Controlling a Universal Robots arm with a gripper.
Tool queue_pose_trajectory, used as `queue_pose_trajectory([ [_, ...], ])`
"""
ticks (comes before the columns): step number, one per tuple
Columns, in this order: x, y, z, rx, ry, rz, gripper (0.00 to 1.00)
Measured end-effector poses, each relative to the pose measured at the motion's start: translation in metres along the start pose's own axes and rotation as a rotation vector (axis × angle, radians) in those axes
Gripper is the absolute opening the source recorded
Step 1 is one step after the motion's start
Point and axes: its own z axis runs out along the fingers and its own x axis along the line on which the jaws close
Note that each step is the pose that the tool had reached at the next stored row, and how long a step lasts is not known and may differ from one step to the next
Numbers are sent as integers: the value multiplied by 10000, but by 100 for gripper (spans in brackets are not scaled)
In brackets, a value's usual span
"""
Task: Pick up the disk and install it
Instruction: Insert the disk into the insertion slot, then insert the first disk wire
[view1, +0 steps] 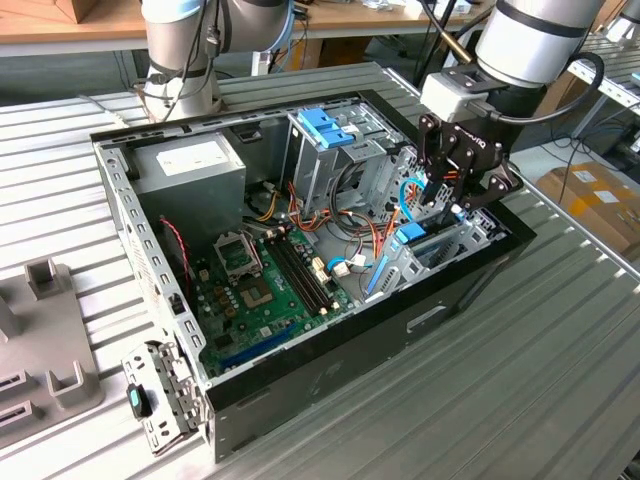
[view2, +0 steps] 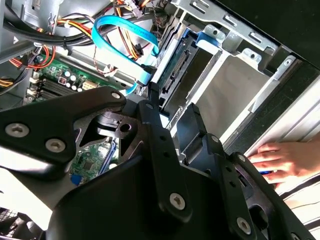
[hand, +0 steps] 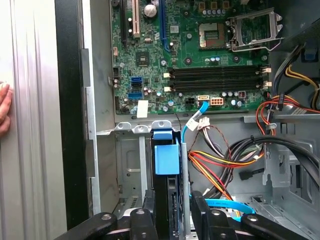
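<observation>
Arm (view1: 530, 35): reaching down from the far right over the computer case (view1: 330, 380).
Gripper (view1: 452, 205): fingers (hand: 200, 215) narrow, part open above the disk (hand: 166, 157).
Disk: standing on edge in the right-end drive bay.

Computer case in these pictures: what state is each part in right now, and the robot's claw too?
Computer case, lying on its side, side panel off.
Disk, standing on edge in the drive bay.
Gripper, directly over the disk.
Memory slots, empty.
Person's hand, resting just outside the case.
</observation>
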Motion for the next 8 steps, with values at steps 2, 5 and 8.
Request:
queue_pose_trajectory([
  [2,2,13,3,1,-4,2,42],
  [5,1,18,8,3,-2,-1,42],
  [8,2,18,15,2,-3,0,42],
])
